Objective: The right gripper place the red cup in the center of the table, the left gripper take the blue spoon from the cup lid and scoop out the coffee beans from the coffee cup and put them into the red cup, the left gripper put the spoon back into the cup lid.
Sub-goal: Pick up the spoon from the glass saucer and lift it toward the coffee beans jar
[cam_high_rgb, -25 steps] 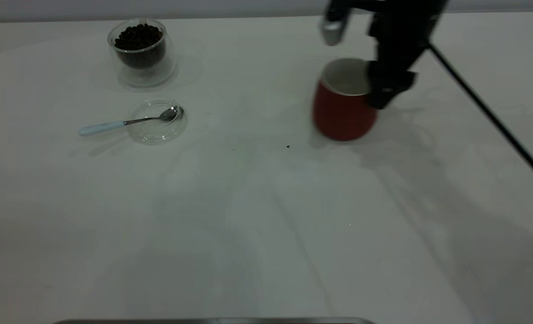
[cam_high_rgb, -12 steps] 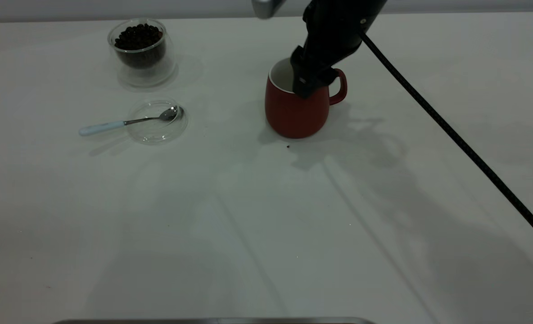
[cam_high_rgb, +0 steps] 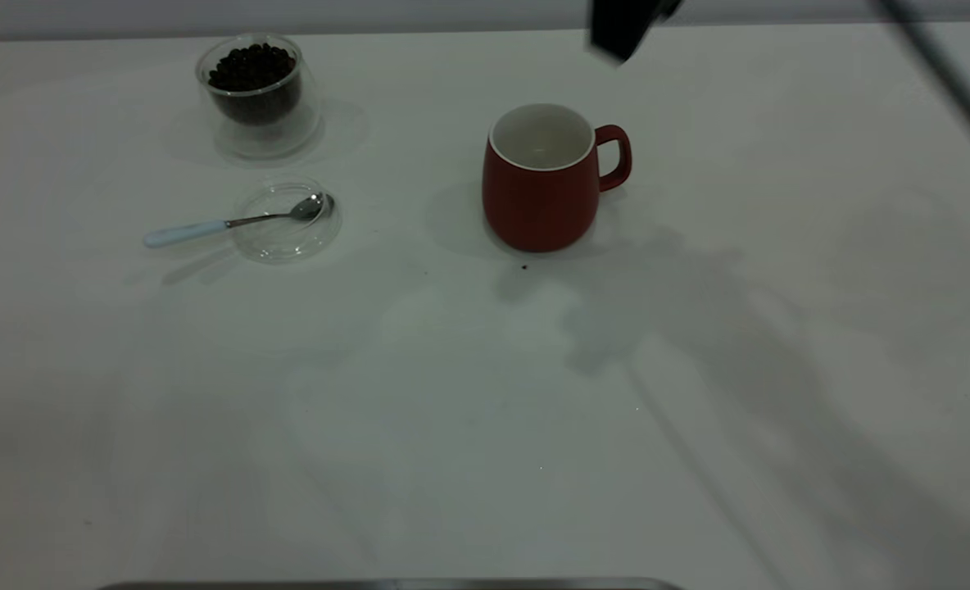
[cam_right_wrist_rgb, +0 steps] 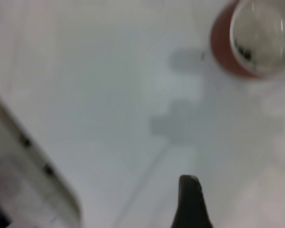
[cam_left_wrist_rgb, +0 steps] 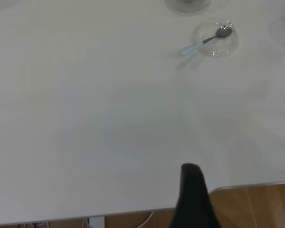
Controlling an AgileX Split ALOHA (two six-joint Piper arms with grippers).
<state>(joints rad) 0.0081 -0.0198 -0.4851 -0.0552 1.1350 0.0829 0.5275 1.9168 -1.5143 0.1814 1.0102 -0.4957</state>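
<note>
The dark red rounded ceramic mug with a white inside (cam_high_rgb: 541, 188) stands upright and alone on the plain white tabletop (cam_high_rgb: 469, 393), about midway between the tabletop's left and right edges and nearer its far edge than its near one. Its loop handle points toward the right edge. Nothing touches it. In the right wrist view the mug (cam_right_wrist_rgb: 223, 45) shows from above, blurred, at the frame's border.

The right pincer (cam_high_rgb: 623, 29) is up above the far edge, behind and slightly right of the mug, well apart from it; only a dark blurred tip shows in the exterior view. In the right wrist view one black finger (cam_right_wrist_rgb: 190, 202) shows and no second one, so whether the right pincer is apart or together cannot be told.

Toward the far left corner stands the small clear double-walled glass cup (cam_high_rgb: 258, 94), upright, with a heap of dark roasted coffee beans (cam_high_rgb: 252, 67) in it. Just in front of it, toward the near edge, lies the small round transparent lid (cam_high_rgb: 287, 223), flat on the tabletop. The teaspoon with a pale blue handle and silver bowl (cam_high_rgb: 231, 222) rests with its bowl inside the lid and its handle sticking out over the rim toward the left edge.

The left pincer (cam_left_wrist_rgb: 194, 197) shows only in its own wrist view, as a single black finger over a tabletop edge, well apart from lid (cam_left_wrist_rgb: 215, 38) and spoon (cam_left_wrist_rgb: 206, 41); its opening cannot be told.
</note>
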